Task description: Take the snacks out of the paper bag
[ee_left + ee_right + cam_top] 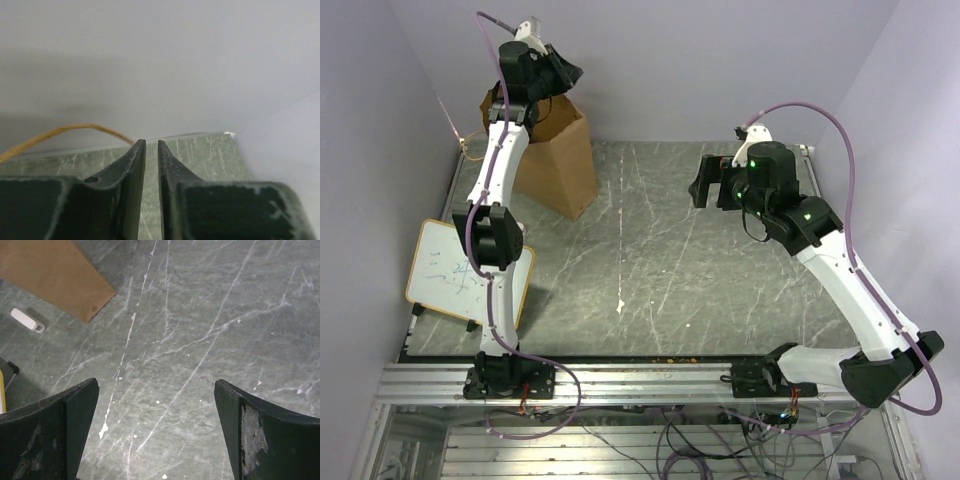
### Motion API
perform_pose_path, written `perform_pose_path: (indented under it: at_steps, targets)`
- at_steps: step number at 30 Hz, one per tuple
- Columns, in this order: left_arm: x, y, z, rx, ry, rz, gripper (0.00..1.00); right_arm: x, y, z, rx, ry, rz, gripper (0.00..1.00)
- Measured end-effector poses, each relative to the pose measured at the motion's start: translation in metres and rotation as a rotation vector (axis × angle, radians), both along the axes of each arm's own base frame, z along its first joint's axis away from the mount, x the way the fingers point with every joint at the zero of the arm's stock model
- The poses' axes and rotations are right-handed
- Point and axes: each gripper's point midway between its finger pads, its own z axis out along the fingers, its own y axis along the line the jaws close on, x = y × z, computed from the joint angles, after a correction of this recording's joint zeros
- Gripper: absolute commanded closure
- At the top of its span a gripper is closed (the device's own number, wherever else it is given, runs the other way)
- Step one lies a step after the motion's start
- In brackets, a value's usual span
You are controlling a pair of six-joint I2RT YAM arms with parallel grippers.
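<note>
The brown paper bag (560, 150) stands at the table's back left; its lower corner (55, 275) shows in the right wrist view. No snacks are in view. My left gripper (565, 72) hovers high over the bag's mouth and points toward the back wall. Its jaws (151, 142) stand almost together, and only bare table shows through the thin slit between them. A thin orange string handle (65, 131) curves in from the left and ends behind the left fingertip. My right gripper (705, 185) hangs over the table's right half, wide open (156, 405) and empty.
A small whiteboard (460, 270) with writing lies at the left, beside the left arm. A small white marker-like object (27, 320) lies on the table near the bag. Walls close in on the left, back and right.
</note>
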Motion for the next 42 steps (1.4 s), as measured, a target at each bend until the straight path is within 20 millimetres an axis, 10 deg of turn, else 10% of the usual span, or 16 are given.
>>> perform_pose_path:
  at_steps: [13, 21, 32, 42]
  targets:
    - [-0.044, -0.030, 0.007, -0.038, 0.066, -0.149, 0.93, -0.009, 0.000, 0.013, 0.053, -0.018, 0.003, 0.00]
    - [-0.081, -0.029, 0.056, 0.033, 0.001, -0.092, 0.35, -0.011, 0.001, 0.013, 0.069, -0.007, 0.002, 0.00]
    - [-0.036, 0.046, 0.031, 0.084, 0.053, 0.166, 0.19, -0.012, -0.006, 0.016, 0.063, -0.022, -0.026, 0.00]
    - [0.007, 0.035, -0.038, 0.039, 0.129, 0.126, 0.09, -0.007, -0.018, 0.016, 0.007, -0.047, -0.068, 0.00]
